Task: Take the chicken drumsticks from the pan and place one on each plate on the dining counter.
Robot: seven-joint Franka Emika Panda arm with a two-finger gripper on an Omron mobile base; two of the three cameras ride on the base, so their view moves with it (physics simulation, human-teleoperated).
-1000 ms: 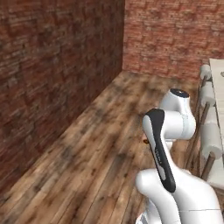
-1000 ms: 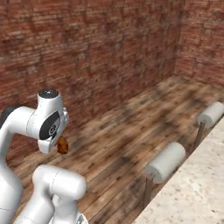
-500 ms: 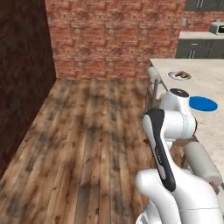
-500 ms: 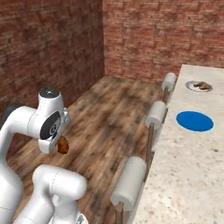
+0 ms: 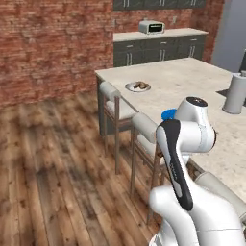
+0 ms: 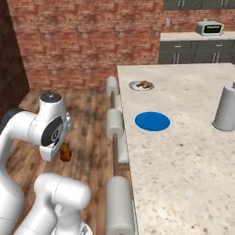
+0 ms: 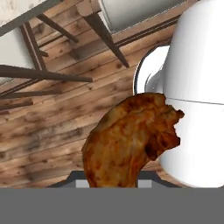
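My gripper (image 6: pixel 64 148) hangs low over the wooden floor, left of the dining counter (image 6: pixel 183 156), and is shut on one golden-brown chicken drumstick (image 6: pixel 66 153). In the hand view this drumstick (image 7: pixel 127 148) covers the fingertips. On the beige counter top lies a bright blue plate (image 6: pixel 152 121) with nothing on it. Farther along lies a pale grey plate (image 6: pixel 136 86) that carries the other drumstick (image 6: pixel 145 84). The left base view shows the grey plate (image 5: pixel 131 87) and a sliver of the blue plate (image 5: pixel 168 114) behind my arm. The pan is out of view.
Padded stools (image 6: pixel 114 124) line the counter's near side, between my arm and the plates, and show again (image 5: pixel 115 98) in the left base view. A tall grey canister (image 6: pixel 225 109) stands at the counter's right. Dark cabinets with a small appliance (image 5: pixel 151 26) run along the back, next to the brick wall.
Both base views have swung round with the base: brick wall and floor gave way to the dining counter with its plates. The arm keeps its pose, the drumstick still gripped.
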